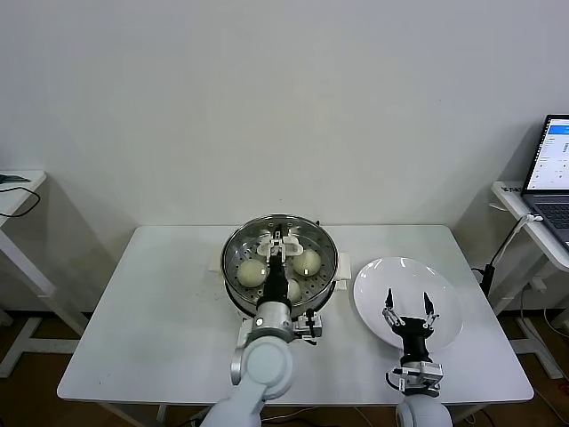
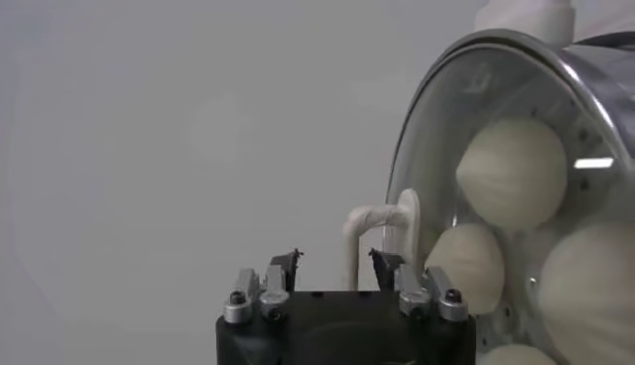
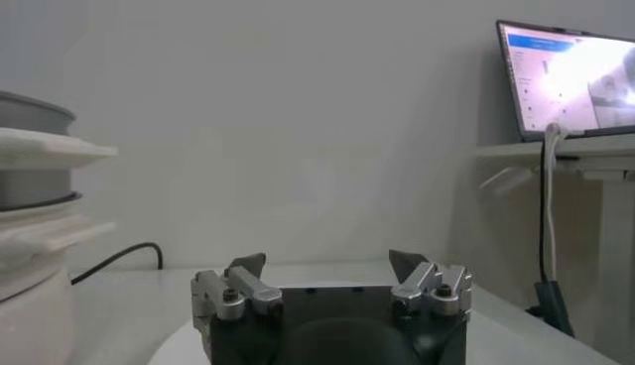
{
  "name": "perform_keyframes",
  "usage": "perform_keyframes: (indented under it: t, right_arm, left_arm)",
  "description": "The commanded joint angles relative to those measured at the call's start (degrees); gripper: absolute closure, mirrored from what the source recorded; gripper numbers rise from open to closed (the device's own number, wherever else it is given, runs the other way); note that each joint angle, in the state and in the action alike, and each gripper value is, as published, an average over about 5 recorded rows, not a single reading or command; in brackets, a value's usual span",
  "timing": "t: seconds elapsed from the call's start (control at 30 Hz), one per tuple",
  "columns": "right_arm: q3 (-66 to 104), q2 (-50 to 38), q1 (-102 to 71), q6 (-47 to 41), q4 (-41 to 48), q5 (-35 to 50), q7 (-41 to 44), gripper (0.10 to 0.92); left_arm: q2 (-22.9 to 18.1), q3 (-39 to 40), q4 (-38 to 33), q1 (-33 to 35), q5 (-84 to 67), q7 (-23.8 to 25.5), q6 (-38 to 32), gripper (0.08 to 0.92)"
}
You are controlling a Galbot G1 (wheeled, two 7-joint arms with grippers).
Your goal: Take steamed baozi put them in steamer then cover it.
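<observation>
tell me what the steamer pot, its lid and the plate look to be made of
Steamer: shiny bare metal, likely stainless steel, since its wall mirrors the room.
Cover: clear glass or similar with a metal rim; the baozi show through it.
Plate: glossy white, probably ceramic, possibly plastic.

Left arm [image 1: 264,365] showing rounded silver-grey joint shells, black wrist band. Left claw [image 1: 279,246] wearing black body, silver finger mounts with dark screws. Right claw [image 1: 408,313] showing black pointed fingers, black palm block, silver bracket nearer robot.
</observation>
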State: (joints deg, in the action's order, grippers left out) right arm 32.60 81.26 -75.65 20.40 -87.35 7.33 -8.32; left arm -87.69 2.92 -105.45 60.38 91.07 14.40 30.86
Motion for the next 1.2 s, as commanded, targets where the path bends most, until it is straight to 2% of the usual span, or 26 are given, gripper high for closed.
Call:
perform_keyframes:
  t: [0.03, 0.13, 0.23, 0.33, 0.47, 0.53, 0.63, 0.83, 1.03, 1.2]
  right_arm:
    - [0.0, -0.1, 0.1, -0.5, -0.4, 0.1, -0.4, 0.203]
    - [-0.3, -0.7, 0.0, -2.3, -1.3, 0.9, -1.5, 0.203]
    - [-1.1, -1.5, -0.3, -5.4, -2.8, 1.9, -3.1, 0.203]
    - [-1.6, -2.4, -0.8, -7.4, -4.6, 3.2, -3.8, 0.203]
    - [-1.7, -3.2, -1.8, -8.6, -6.8, 5.7, -2.9, 0.203]
    - [-1.6, -3.5, -2.5, -9.1, -7.7, 7.0, -2.3, 0.203]
    - [-1.6, -4.0, -3.3, -8.2, -8.7, 8.4, -1.3, 0.203]
    - [-1.7, -4.6, -4.5, -7.7, -10.9, 9.9, -0.9, 0.203]
    - [-2.0, -4.6, -4.7, -8.5, -11.3, 10.6, -0.7, 0.203]
    - [-2.5, -4.6, -5.2, -8.8, -11.4, 10.1, -0.4, 0.203]
  left_arm:
    - [5.8, -0.3, -10.8, 4.7, -4.0, 0.8, 0.6, 0.245]
    - [9.0, -2.0, -16.3, 6.7, -10.3, 1.1, 0.8, 0.191]
    - [12.4, -6.8, -21.9, 8.8, -21.3, 0.3, 0.4, 0.178]
    - [14.5, -14.5, -26.7, 11.1, -37.0, -3.8, -1.1, 0.177]
    - [14.4, -27.2, -28.4, 14.2, -58.9, -10.2, -5.2, 0.177]
    - [14.0, -32.6, -26.6, 15.6, -68.3, -12.3, -7.8, 0.177]
    - [13.8, -38.0, -20.1, 17.1, -79.1, -13.6, -14.4, 0.177]
    - [13.0, -42.9, -5.2, 17.8, -91.8, -11.0, -29.0, 0.177]
    - [13.0, -43.5, 4.7, 16.1, -96.2, -5.8, -36.3, 0.177]
    - [12.8, -43.6, 6.7, 16.0, -96.3, -4.7, -38.4, 0.177]
